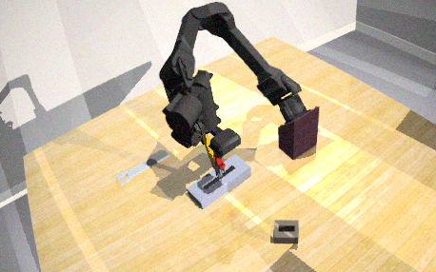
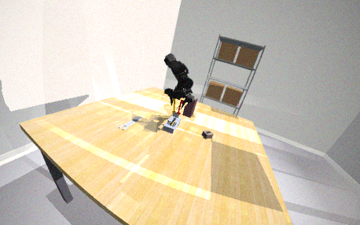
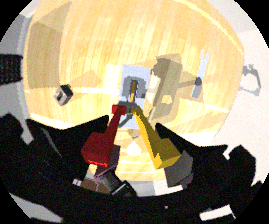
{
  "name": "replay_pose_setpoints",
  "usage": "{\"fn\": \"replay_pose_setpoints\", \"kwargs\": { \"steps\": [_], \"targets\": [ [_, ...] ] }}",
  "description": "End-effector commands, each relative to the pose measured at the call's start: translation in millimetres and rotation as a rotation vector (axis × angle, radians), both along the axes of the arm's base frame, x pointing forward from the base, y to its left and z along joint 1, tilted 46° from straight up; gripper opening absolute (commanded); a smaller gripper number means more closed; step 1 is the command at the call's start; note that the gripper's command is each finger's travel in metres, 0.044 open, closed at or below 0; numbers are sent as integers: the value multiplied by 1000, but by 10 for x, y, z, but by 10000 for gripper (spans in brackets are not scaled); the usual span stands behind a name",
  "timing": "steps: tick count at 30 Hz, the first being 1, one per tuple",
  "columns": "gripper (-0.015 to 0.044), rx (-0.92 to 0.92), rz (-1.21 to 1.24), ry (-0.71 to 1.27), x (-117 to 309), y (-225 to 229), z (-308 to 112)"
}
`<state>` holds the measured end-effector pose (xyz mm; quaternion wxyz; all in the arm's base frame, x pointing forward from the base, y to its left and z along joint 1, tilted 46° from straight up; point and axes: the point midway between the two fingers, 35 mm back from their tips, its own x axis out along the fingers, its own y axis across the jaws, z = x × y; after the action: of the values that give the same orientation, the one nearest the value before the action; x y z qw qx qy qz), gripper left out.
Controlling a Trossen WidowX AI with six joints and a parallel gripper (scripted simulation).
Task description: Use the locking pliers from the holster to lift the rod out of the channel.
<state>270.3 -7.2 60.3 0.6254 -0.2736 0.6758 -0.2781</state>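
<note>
"What did the room look like?"

"A wooden table [image 1: 119, 233] [image 2: 137, 189] [image 3: 100, 30] stood between pale walls [image 1: 95, 29] [image 2: 130, 39], striped with bright light and shadow. A metal shelf [image 2: 241, 40] holding brown boxes [image 2: 247, 57] stood beyond its far side."

"And on the table?"

"A grey block [image 1: 239, 172] [image 2: 170, 128] [image 3: 126, 72] with a narrow slot lay under the arm [image 1: 247, 48] [image 2: 178, 71]. Well apart on one side was a flat, pale strip [image 1: 135, 173] [image 2: 127, 125] [image 3: 201, 80]; on the other, a small holder [image 1: 286, 238] [image 2: 207, 134] [image 3: 62, 95] with a dark opening. A dark red block [image 1: 298, 135] [image 2: 190, 108] stood by the arm's foot."

"What was the gripper [image 1: 214, 143] [image 2: 176, 97] [image 3: 132, 121] doing?"

"Its fingers stood fairly wide, holding the pliers [image 1: 220, 164] [image 2: 174, 105] [image 3: 147, 137] by their spread red and yellow handles. The jaws pointed down at the slot."

"Around the rod [image 3: 133, 88]?"

"It seemed to lie in the slot, but the view was too coarse to tell whether the jaws surrounded it."

"Any room to move?"

"Bare wood separated the slotted block from the strip and holder, and the table's edges were well away. The slot's own edges left little room around the jaws."
</note>
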Motion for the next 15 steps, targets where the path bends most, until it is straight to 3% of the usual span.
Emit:
{"fn": "replay_pose_setpoints", "kwargs": {
  "steps": [1,15],
  "targets": [
    [317,-1,15,6,-14,-22,34],
    [317,-3,16,6,-1,-38,37]
  ]
}}
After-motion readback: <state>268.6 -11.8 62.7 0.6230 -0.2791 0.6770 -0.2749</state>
